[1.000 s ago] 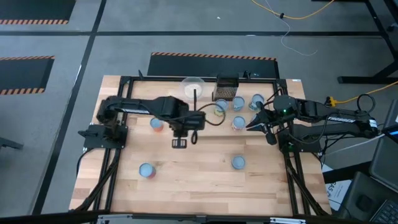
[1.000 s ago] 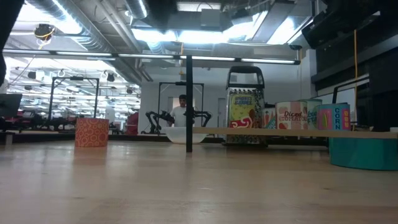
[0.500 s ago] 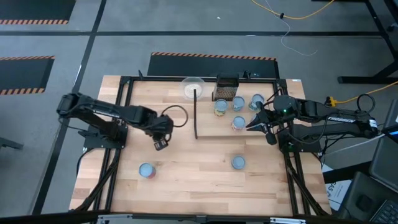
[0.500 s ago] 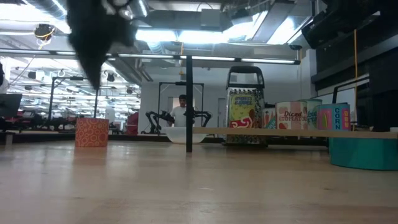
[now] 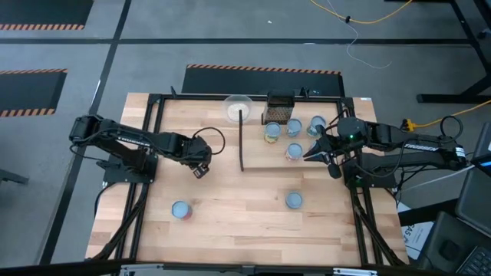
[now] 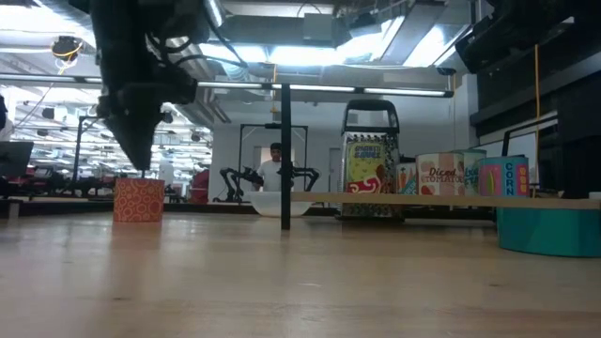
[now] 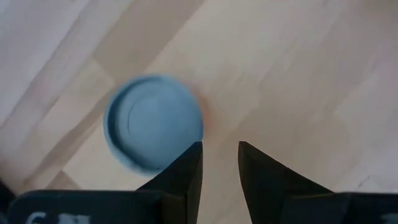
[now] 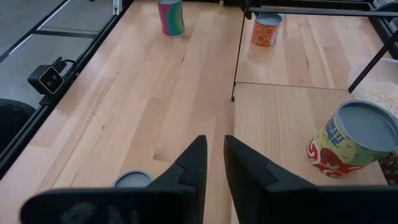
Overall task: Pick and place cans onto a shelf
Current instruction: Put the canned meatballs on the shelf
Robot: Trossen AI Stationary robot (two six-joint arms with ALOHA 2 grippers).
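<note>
1. Tabletop (image 5: 230, 207) of pale wood planks in a black frame; grey floor with striped mats around; workshop room behind, a person standing far back.
2. Shelf (image 5: 280, 142) carries four cans (image 5: 294, 127); two more sit on bare table nearer the front.
3. Left gripper (image 5: 201, 170) hovers left of the shelf over a blue-topped can (image 7: 152, 121), fingers narrowly apart, holding nothing.
4. Right gripper (image 5: 308, 156) rests at the shelf's right edge, fingers narrowly apart, empty.

In the low view, a can (image 6: 440, 176) on the shelf (image 6: 441, 199) bears a pale label reading "Diced", with a smaller line beneath it too small to make out. Near the right edge, a teal-and-pink can (image 6: 507, 176) shows "CORN" in white letters. The colourful can (image 6: 368, 174) beside the grater carries lettering that cannot be read.
</note>
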